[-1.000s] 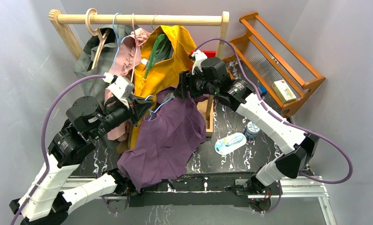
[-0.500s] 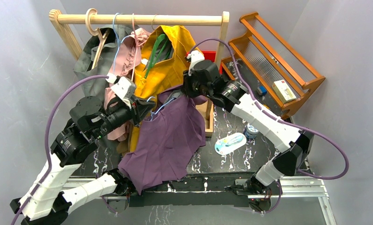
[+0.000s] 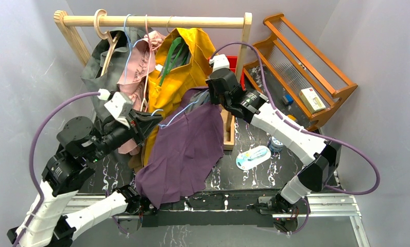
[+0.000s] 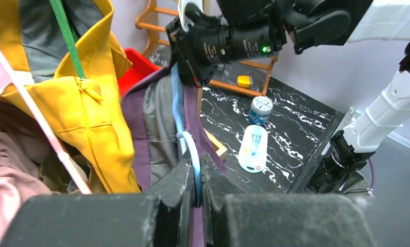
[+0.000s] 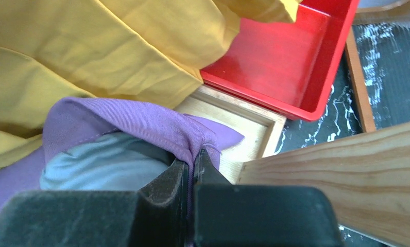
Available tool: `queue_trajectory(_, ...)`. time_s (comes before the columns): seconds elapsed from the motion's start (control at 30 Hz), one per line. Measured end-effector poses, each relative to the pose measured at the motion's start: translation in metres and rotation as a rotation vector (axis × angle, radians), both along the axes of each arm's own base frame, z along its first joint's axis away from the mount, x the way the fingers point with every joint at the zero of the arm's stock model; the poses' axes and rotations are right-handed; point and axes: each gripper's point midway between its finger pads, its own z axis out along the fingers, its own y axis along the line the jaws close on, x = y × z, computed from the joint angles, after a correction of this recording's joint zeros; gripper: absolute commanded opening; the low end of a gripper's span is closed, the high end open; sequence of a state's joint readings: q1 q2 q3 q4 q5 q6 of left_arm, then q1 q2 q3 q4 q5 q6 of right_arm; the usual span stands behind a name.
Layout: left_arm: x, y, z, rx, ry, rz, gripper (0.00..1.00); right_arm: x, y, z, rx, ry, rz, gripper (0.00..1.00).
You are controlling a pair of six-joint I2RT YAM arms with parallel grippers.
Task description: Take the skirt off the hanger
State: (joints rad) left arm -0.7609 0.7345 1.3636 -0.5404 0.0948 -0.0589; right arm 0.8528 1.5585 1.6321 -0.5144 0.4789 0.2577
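The purple skirt [image 3: 185, 149] hangs between my two arms on a light blue hanger [image 3: 173, 118], and its hem droops toward the table's near edge. My left gripper [image 3: 152, 120] is shut on the hanger's blue hook [image 4: 191, 154], with the skirt's waistband and grey lining [image 4: 159, 116] just beyond its fingertips. My right gripper [image 3: 209, 98] is shut on the far end of the purple waistband [image 5: 136, 121]. In the right wrist view the fabric is pinched between the right gripper's [image 5: 191, 165] fingers. The hanger's far end is hidden under the cloth.
A wooden rail [image 3: 156, 21] carries yellow [image 3: 187, 72], pink [image 3: 138, 67] and grey [image 3: 96, 67] garments. A red tray [image 5: 280, 56] lies behind the skirt and a wooden rack [image 3: 316, 62] stands at the right. A small jar [image 3: 277, 141] and a white packet [image 3: 253, 157] lie on the black table.
My right gripper has closed on the skirt's waistband and moved slightly back. The left arm has drawn the hanger leftward, stretching the waistband between the arms.
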Motion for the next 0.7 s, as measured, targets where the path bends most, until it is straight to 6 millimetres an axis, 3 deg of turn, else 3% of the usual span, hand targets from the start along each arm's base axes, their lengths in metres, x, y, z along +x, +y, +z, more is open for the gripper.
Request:
queue_trajectory(0.2, -0.012, 0.011, 0.016, -0.048, -0.055, 0.000, 0.00, 0.000, -0.008, -0.013, -0.027, 0.006, -0.020, 0.01)
queue_trajectory(0.47, -0.006, 0.016, 0.031, -0.113, -0.098, 0.046, 0.00, -0.023, -0.005, -0.027, 0.020, 0.070, 0.071, 0.00)
queue_trajectory(0.53, 0.000, 0.014, 0.035, -0.148, -0.111, 0.062, 0.00, -0.038, 0.000, -0.023, 0.077, 0.099, 0.138, 0.00)
queue_trajectory(0.7, 0.020, -0.001, 0.047, -0.226, -0.148, 0.082, 0.00, -0.075, 0.014, 0.010, 0.246, 0.134, 0.303, 0.00)
